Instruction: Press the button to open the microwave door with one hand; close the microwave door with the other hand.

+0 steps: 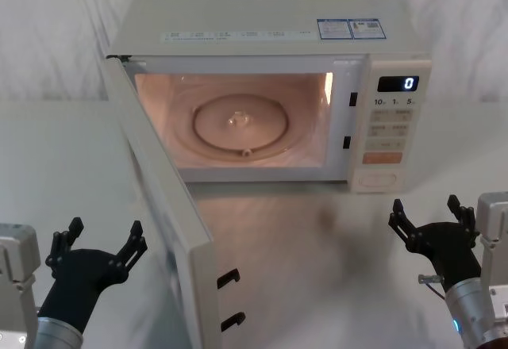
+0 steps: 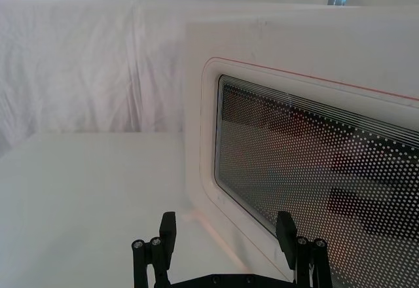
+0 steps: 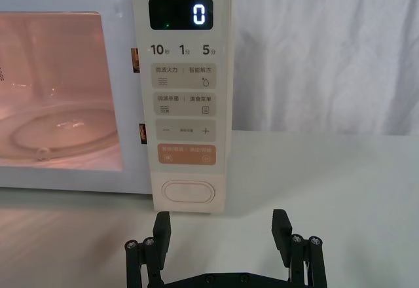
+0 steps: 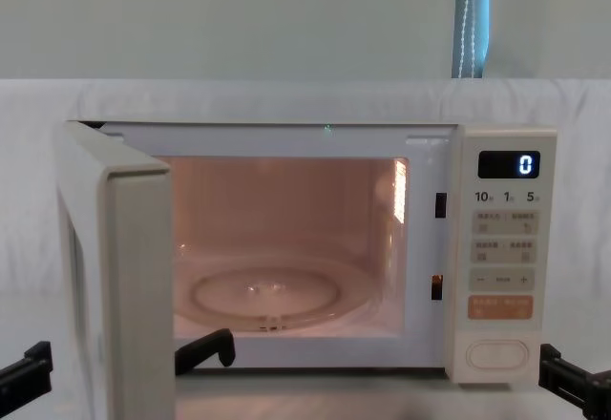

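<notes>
Microwave door (image 1: 171,230) swung wide, outer face toward left gripper (image 1: 97,247), just beside it; both left and right gripper (image 1: 429,220) spread open, empty.

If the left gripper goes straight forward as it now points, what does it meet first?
Probably the outer face of the open cream microwave door with the dark dotted window. The open left gripper points at the door's lower window corner; the gap between them is hard to judge.
</notes>
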